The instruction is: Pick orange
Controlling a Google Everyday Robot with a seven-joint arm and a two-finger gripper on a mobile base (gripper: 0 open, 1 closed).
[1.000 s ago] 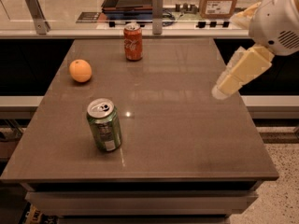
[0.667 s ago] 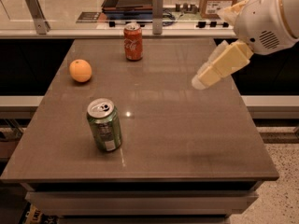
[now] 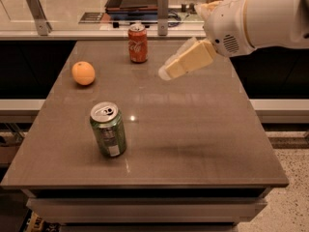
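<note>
The orange (image 3: 83,73) is a small round fruit resting on the left side of the grey-brown table (image 3: 193,129), toward the back. My gripper (image 3: 166,72) hangs above the table's middle back, on a white arm that comes in from the upper right. Its cream-coloured fingers point down and to the left. It is well to the right of the orange, apart from it, and holds nothing that I can see.
A red cola can (image 3: 138,43) stands upright at the back of the table, just left of the gripper. A green soda can (image 3: 108,128) stands upright nearer the front left. A counter with metal brackets (image 3: 162,6) runs behind the table.
The arm has swung left across the table, bringing the gripper from the right edge to the middle back, closer to the red can and the orange. The objects have not moved.
</note>
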